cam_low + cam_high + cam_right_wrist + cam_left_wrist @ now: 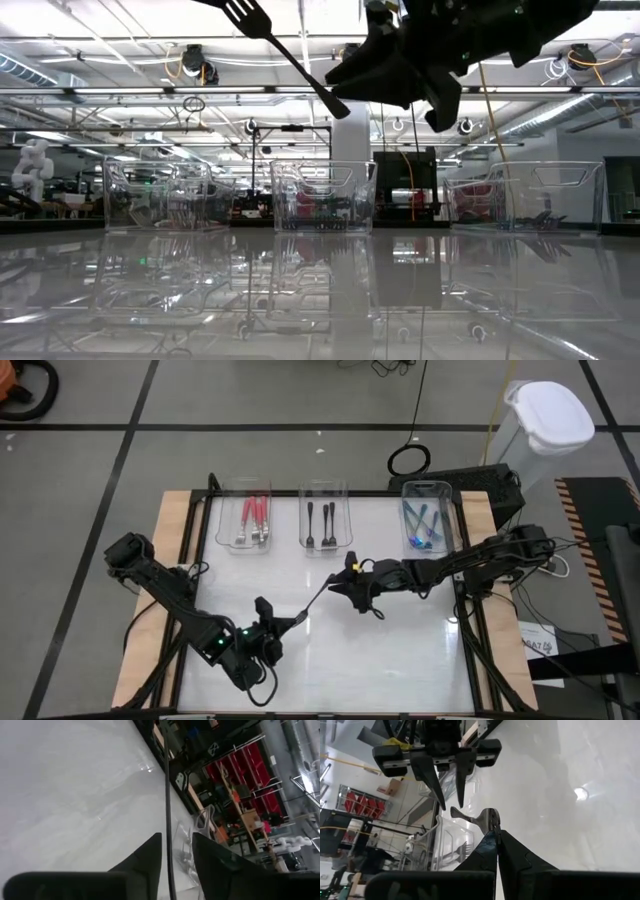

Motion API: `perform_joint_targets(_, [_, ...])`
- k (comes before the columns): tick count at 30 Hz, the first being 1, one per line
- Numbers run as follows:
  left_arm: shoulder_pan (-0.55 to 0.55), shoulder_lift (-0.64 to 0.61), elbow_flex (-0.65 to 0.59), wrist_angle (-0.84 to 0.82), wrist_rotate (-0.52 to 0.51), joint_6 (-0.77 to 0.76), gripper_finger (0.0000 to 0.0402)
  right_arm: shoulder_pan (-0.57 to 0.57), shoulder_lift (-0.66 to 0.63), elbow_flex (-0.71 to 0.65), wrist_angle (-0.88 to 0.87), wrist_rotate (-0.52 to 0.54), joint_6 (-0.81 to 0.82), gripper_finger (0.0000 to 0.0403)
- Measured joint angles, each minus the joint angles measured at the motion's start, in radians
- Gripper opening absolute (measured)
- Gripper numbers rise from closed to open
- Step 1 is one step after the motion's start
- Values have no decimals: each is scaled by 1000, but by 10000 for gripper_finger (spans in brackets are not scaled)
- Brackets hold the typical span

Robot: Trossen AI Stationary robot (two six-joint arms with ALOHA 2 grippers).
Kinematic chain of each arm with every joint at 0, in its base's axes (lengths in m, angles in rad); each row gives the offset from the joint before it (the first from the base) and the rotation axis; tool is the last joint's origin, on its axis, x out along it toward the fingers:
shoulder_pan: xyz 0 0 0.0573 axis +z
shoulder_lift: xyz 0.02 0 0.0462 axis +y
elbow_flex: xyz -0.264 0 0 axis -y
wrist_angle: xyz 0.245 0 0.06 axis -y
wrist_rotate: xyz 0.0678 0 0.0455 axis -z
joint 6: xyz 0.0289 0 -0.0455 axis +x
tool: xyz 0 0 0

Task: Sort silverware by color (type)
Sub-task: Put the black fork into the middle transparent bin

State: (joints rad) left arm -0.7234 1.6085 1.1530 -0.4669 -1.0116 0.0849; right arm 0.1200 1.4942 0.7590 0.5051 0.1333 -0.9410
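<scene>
Glossy white worktop (400, 650), three clear plastic trays (325, 520) along the back. The left hand (288, 623) is clamped shut on one end of a slim black-handled fork (315, 600), held up mid-worktop. The right hand (176, 842) is parted, its fingers either side of the handle. Can't tell if they touch it.

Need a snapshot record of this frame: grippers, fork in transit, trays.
left gripper: shut on black fork, held above the table
right gripper: open, fingers either side of the black fork's shaft, no grip visible yet
left tray: red forks
middle tray: black forks
right tray: blue forks
phase: looks like an arm-to-arm handover of the black fork
</scene>
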Motion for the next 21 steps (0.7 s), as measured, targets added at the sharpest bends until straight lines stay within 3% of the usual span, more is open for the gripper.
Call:
perform_joint_targets(5, [2, 0, 0, 13, 6, 0, 0, 0, 8, 0, -25, 0, -22, 80])
perform_joint_targets(14, [2, 0, 0, 14, 6, 1, 0, -2, 16, 0, -22, 52, -42, 70])
perform_joint_targets(21, [2, 0, 0, 18, 8, 0, 0, -3, 16, 1, -42, 53, -42, 8])
